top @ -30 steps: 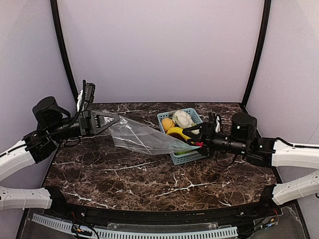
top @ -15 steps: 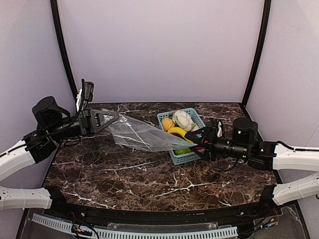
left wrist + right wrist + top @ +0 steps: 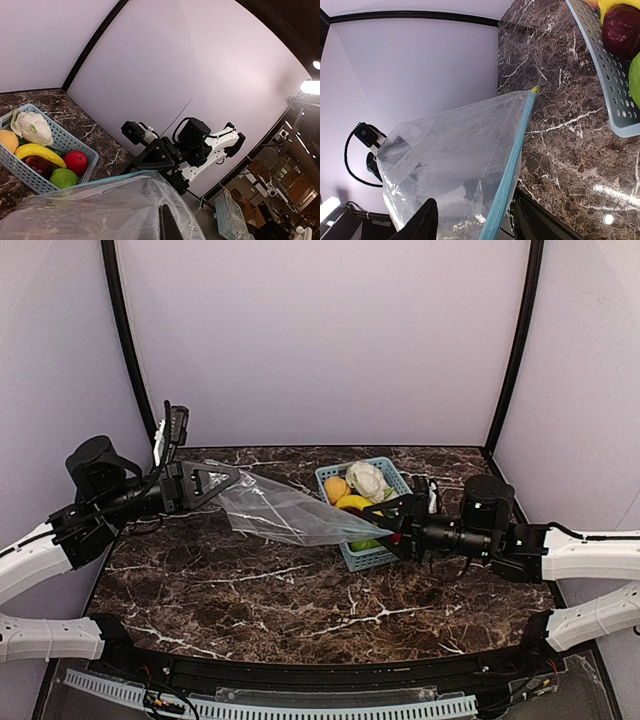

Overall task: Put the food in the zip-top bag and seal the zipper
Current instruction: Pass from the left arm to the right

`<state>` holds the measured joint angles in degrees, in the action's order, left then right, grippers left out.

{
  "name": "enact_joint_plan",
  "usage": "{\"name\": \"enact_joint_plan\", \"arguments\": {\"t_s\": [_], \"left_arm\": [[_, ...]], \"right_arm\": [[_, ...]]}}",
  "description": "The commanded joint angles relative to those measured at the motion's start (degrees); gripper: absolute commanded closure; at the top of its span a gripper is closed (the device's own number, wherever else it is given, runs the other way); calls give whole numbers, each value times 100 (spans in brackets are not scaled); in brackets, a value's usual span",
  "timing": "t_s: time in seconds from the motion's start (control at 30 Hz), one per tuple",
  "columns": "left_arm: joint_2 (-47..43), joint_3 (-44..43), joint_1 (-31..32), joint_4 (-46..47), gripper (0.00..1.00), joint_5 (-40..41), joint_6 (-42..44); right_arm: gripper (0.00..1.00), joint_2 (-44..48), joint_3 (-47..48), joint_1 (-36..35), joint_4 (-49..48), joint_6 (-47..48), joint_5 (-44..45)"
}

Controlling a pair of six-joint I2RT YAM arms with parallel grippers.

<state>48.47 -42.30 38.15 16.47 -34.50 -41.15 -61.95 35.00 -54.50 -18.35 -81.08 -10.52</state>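
Note:
The clear zip-top bag point(image 3: 285, 515) hangs stretched above the table between both arms, with nothing inside it. My left gripper point(image 3: 228, 483) is shut on its left corner, also seen in the left wrist view point(image 3: 167, 225). My right gripper point(image 3: 390, 532) is open at the bag's right tip. In the right wrist view its jaws point(image 3: 472, 200) stand apart with the teal zipper point(image 3: 512, 170) between them. The food lies in the blue basket point(image 3: 375, 558): cauliflower point(image 3: 32, 127), orange point(image 3: 7, 141), banana point(image 3: 42, 154), dark red apple point(image 3: 37, 165), red apple point(image 3: 76, 162), green apple point(image 3: 63, 178).
The basket stands at the back right of the dark marble table point(image 3: 300, 600), just behind my right gripper. Lilac walls with black corner posts point(image 3: 125, 340) close the back and both sides.
My right gripper has moved a little left, toward the bag's right tip. The left gripper and bag have hardly moved.

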Motion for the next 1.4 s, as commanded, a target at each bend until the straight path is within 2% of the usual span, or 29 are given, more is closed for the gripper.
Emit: {"name": "enact_joint_plan", "arguments": {"t_s": [0.0,0.2,0.43,0.8,0.87,0.9,0.93,0.97,1.0,1.03,1.07,1.13,1.2,1.3,1.37], "left_arm": [[-16,135,11,161,99,-113,34],[-106,260,8,120,99,-129,-21],[-392,588,10,28,99,-22,-161],[-725,838,16,-263,99,102,-222],[-774,831,17,-492,89,133,-174],[-798,826,17,-604,71,157,-143],[-877,800,17,-920,61,252,-50],[-928,784,17,-1099,43,317,15],[-1048,736,15,-1560,31,531,139],[-1192,676,16,-2082,25,813,284],[-1275,647,17,-2313,16,963,354],[-1494,547,17,-2996,6,1398,514],[-1686,442,11,-3587,2,1825,644],[-1865,290,12,-4255,1,2279,796],[-1878,232,9,-4378,1,2345,841]], "right_arm": [[54,-97,141,-69,-364,-56,13],[65,-134,106,-74,-375,-45,124],[85,-60,105,-74,-252,77,206],[100,-6,382,-70,468,477,487],[100,2,441,-70,654,615,590],[100,10,472,-67,763,718,661],[100,28,506,-71,869,830,724],[100,63,547,-68,967,951,778],[100,89,577,-67,1061,1102,825],[100,124,634,-68,1151,1330,866],[100,155,696,-69,1251,1550,900],[100,198,887,-68,1448,2060,892],[100,202,1154,-69,1719,2590,851],[100,165,1600,-70,2120,3368,634],[100,117,1813,-70,2268,3781,429]]}}
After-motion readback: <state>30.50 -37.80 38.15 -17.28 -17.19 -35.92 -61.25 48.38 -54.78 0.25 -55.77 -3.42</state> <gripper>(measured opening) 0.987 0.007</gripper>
